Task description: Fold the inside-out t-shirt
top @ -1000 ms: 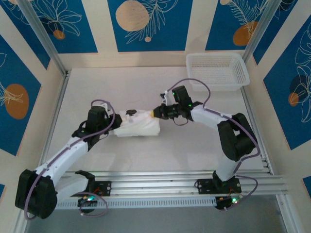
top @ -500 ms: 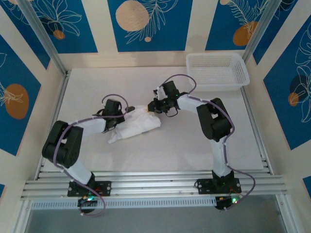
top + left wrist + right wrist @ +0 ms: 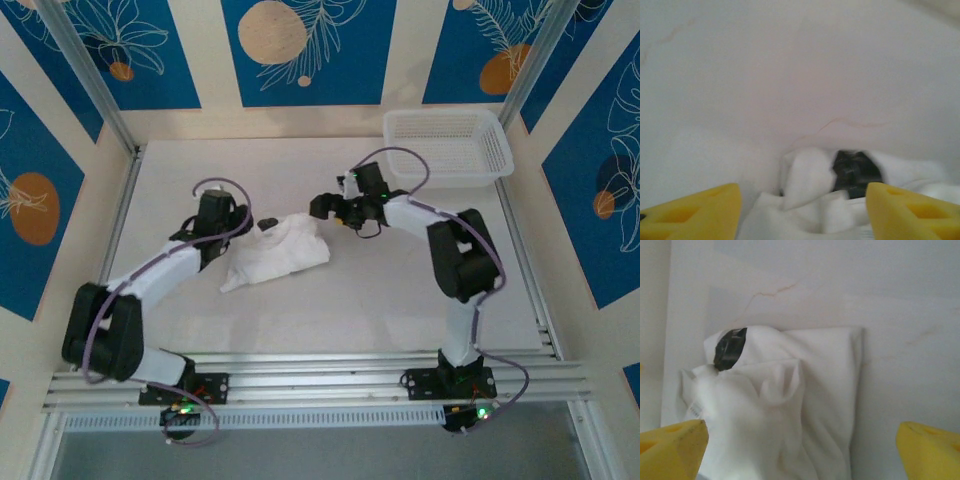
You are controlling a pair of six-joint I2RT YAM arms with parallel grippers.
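Note:
The white t-shirt [image 3: 280, 255] lies bunched and wrinkled in the middle of the table [image 3: 380, 290], with a small black patch [image 3: 267, 222] at its far edge. My left gripper [image 3: 245, 228] is at the shirt's left side. In the left wrist view its yellow fingers [image 3: 695, 212] are spread wide and open, with the cloth [image 3: 810, 200] and black patch [image 3: 856, 172] just ahead. My right gripper [image 3: 322, 207] hovers off the shirt's far right corner. It is open too, and its fingers [image 3: 932, 450] frame the shirt [image 3: 805, 405] without touching it.
A white mesh basket [image 3: 445, 145] stands at the back right. Aluminium rails [image 3: 320, 375] run along the near edge by the arm bases. Blue patterned walls and slanted frame posts [image 3: 90, 75] enclose the table.
The compact bundle has loosened, with a tail spread toward the near left. The right gripper has backed off the shirt's far edge to the right. The left arm has shifted its elbow.

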